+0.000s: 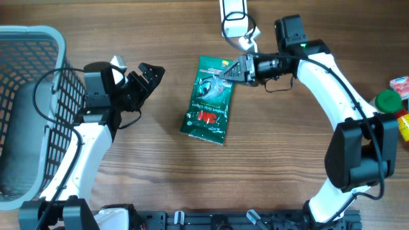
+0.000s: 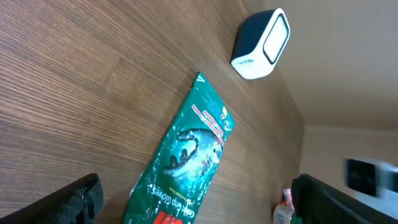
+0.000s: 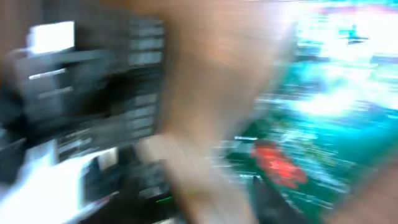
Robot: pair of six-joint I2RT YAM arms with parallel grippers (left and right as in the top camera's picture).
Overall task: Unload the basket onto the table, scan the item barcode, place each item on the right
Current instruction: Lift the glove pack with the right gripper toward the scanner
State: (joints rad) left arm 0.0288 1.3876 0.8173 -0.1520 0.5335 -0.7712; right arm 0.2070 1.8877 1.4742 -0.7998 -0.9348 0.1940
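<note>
The wooden table (image 1: pixel 268 160) is filling the whole shot, with the grey basket (image 1: pixel 32 30) sitting at its left edge. The green glove packet (image 1: pixel 209 99) is lying flat mid-table, just below the white scanner (image 1: pixel 236 22). The right gripper (image 1: pixel 235 71) is hovering above the packet's top right corner, and its wrist view is blurring out, but it's not gripping. The left gripper (image 1: pixel 142 73) is hovering left of the packet, jaws gaping wide, holding nothing.
</note>
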